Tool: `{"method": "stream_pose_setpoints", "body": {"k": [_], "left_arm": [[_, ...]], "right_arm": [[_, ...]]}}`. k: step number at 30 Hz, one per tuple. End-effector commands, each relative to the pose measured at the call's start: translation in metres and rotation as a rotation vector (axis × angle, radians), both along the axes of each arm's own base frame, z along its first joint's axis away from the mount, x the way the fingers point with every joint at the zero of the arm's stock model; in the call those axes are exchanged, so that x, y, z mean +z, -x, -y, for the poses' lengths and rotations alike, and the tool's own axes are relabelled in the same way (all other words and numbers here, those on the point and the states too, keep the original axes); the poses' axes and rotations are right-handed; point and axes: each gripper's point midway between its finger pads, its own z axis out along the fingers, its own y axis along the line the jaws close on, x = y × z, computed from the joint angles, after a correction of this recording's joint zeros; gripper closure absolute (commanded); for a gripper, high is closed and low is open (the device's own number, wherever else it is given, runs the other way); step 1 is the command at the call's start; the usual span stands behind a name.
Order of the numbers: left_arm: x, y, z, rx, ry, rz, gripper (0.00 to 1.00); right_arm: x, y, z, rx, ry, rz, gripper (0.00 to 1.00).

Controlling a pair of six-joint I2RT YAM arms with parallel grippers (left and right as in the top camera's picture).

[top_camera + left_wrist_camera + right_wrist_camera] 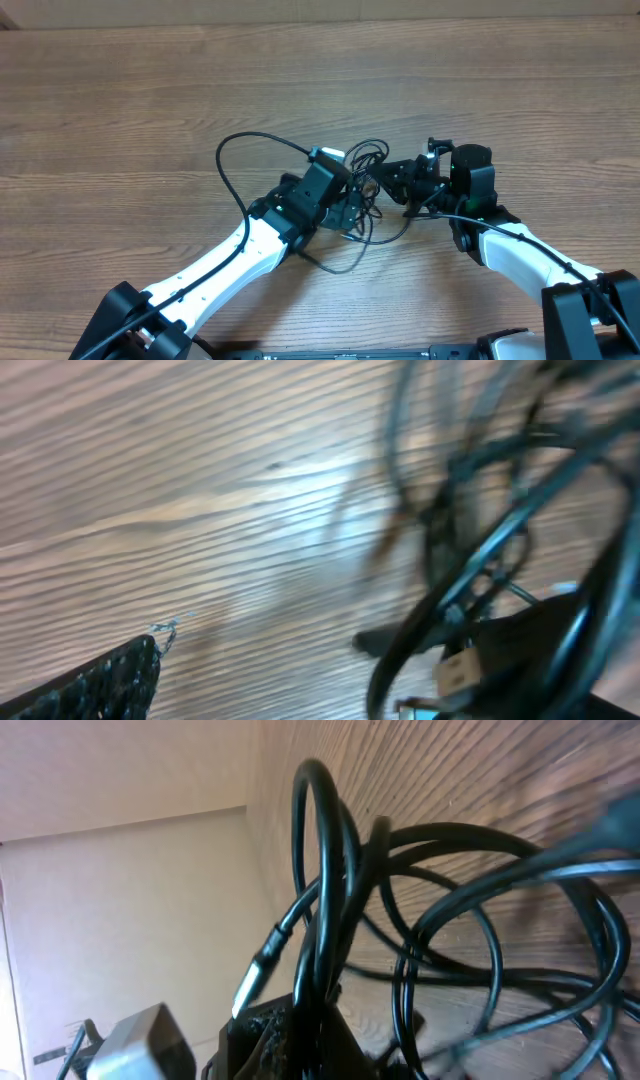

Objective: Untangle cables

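Note:
The cables [365, 170] are thin black cords tangled in a knot at mid-table. One wide loop [225, 165] swings out to the left. My left gripper [352, 205] stands open at the knot's left side. In the blurred left wrist view one of its fingers [110, 680] shows at the lower left, and cable loops [470, 560] hang on the right. My right gripper [385, 180] is shut on a bunch of cable strands [320, 920] that rise from between its fingers [270, 1030]. A silver-tipped plug [255, 982] lies just beside that grip.
The wooden table [150, 100] extends far to the left and back. Both white arms reach in from the near edge, each with a thicker black wire of its own [520, 232]. A pale wall [120, 890] shows behind the table in the right wrist view.

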Motion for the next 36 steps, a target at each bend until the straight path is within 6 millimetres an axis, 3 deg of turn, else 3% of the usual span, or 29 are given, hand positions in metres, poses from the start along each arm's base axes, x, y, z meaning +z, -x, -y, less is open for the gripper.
{"method": "stream_pose_setpoints", "body": {"k": [1, 12, 20, 28, 31, 33, 36], "left_arm": [[0.001, -0.010, -0.031, 0.110, -0.137, 0.066, 0.00], [0.004, -0.026, -0.066, 0.216, -0.185, 0.085, 0.00], [0.002, -0.038, -0.097, 0.304, -0.181, 0.066, 0.00], [-0.001, -0.036, -0.093, 0.287, -0.136, 0.032, 0.00], [-0.003, -0.035, -0.089, 0.273, -0.118, 0.019, 0.17], [-0.004, -0.033, -0.084, 0.258, -0.098, 0.005, 0.36], [-0.006, -0.030, -0.075, 0.227, -0.056, -0.023, 0.57]], "right_arm": [[0.010, -0.001, -0.004, 0.021, -0.023, 0.026, 0.96], [0.032, 0.004, -0.014, 0.103, -0.094, 0.094, 0.96], [0.035, 0.006, -0.011, 0.119, -0.110, 0.095, 0.96], [0.035, 0.006, -0.011, 0.119, -0.108, 0.099, 0.96], [0.032, 0.003, -0.009, 0.110, -0.081, 0.117, 0.94], [0.023, 0.001, -0.006, 0.080, -0.052, 0.095, 0.78], [0.010, -0.002, 0.001, 0.040, -0.001, 0.064, 0.53]]}}
